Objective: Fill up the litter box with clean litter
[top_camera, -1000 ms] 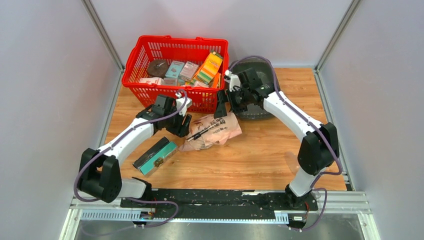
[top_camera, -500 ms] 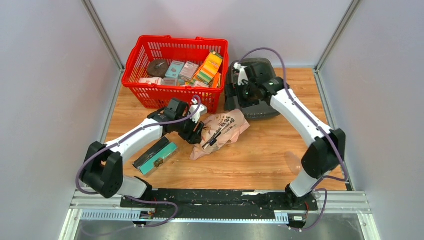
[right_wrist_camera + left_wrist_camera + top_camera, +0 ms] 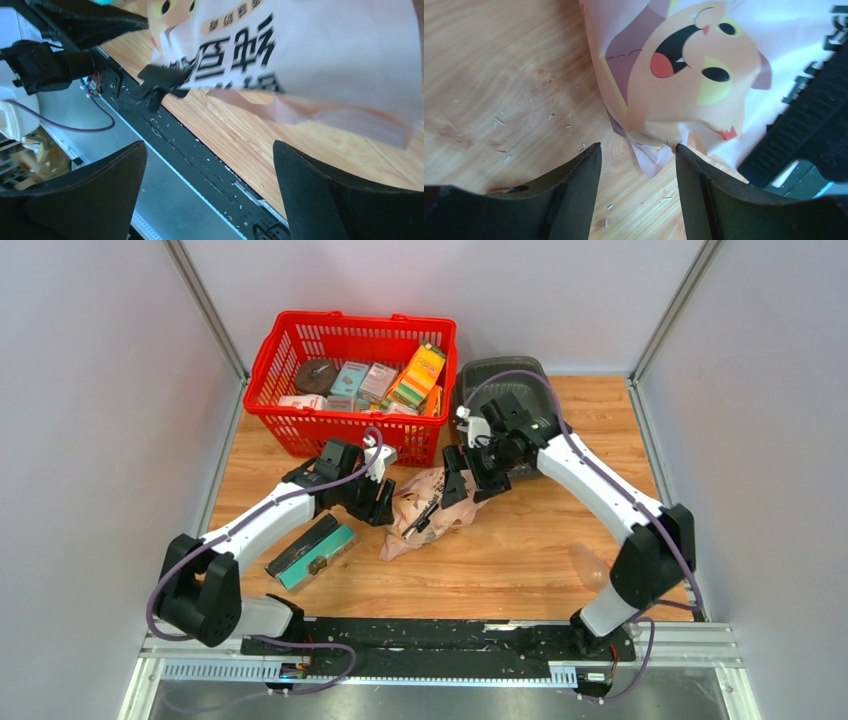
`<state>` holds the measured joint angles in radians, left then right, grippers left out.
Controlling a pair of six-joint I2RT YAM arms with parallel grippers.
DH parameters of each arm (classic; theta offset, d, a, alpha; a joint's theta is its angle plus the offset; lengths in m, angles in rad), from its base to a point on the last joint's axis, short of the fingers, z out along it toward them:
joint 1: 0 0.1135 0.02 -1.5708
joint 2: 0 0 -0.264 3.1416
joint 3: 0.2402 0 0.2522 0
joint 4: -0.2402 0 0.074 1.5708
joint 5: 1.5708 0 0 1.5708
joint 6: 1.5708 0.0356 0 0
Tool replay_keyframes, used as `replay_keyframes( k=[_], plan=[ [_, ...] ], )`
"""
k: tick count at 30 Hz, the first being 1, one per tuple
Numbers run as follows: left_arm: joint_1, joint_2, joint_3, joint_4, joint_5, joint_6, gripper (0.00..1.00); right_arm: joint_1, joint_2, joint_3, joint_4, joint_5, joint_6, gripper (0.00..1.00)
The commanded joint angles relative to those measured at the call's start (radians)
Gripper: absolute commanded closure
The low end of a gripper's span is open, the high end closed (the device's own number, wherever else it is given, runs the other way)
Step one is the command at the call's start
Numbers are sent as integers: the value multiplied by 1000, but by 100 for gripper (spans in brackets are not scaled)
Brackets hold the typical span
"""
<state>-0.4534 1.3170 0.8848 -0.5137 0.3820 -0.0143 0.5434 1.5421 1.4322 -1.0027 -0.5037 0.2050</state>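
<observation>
**A:** Where is the litter box (image 3: 497, 371)?

**B:** At the back of the worktop (image 3: 530, 550), just right of the red basket (image 3: 300, 430); it is a dark grey tray, and the right arm covers its near part.

**A:** And the litter?

**B:** The pinkish litter bag (image 3: 428, 502) with the cartoon cat lies crumpled on the worktop, in front of the basket and nearer than the box; a black bar (image 3: 160, 80) sits across it and sticks out past its edge.

**A:** The hands?

**B:** The left hand (image 3: 638, 148) is low at the bag's left end, fingers apart; a corner of the bag sits just ahead of the gap; nothing is gripped. The right hand (image 3: 458, 484) hangs over the bag's far end, jaws spread wide, holding nothing.

**A:** What else is there?

**B:** A teal-and-black box (image 3: 310, 552) lies on the worktop beside the left arm; the basket holds assorted packets.
</observation>
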Motion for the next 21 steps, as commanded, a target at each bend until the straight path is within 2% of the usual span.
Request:
replay_keyframes(
  k=[1, 5, 10, 12, 13, 14, 18, 19, 21],
  plan=[
    [1, 51, -20, 110, 3, -141, 36, 10, 114, 97, 36, -50, 86, 0],
    [-5, 62, -36, 161, 57, -130, 36, 30, 222, 198, 53, 46, 134, 0],
    [-28, 56, -75, 204, 120, -174, 36, 93, 325, 348, 36, 247, 163, 2],
    [-36, 27, -84, 201, 130, -173, 36, 131, 334, 369, 19, 356, 146, 10],
    [-36, 13, -89, 186, 136, -170, 36, 139, 332, 363, 19, 369, 133, 24],
    [-36, -1, -92, 175, 139, -152, 36, 147, 322, 349, 21, 378, 117, 32],
    [-28, -106, -99, 97, 135, -105, 36, 164, 273, 242, 44, 324, 62, 53],
    [-24, -125, -101, 61, 132, -101, 36, 164, 259, 220, 47, 308, 36, 64],
    [-5, -182, -98, 21, 135, -90, 35, 164, 216, 172, 62, 265, -1, 73]
  ],
)
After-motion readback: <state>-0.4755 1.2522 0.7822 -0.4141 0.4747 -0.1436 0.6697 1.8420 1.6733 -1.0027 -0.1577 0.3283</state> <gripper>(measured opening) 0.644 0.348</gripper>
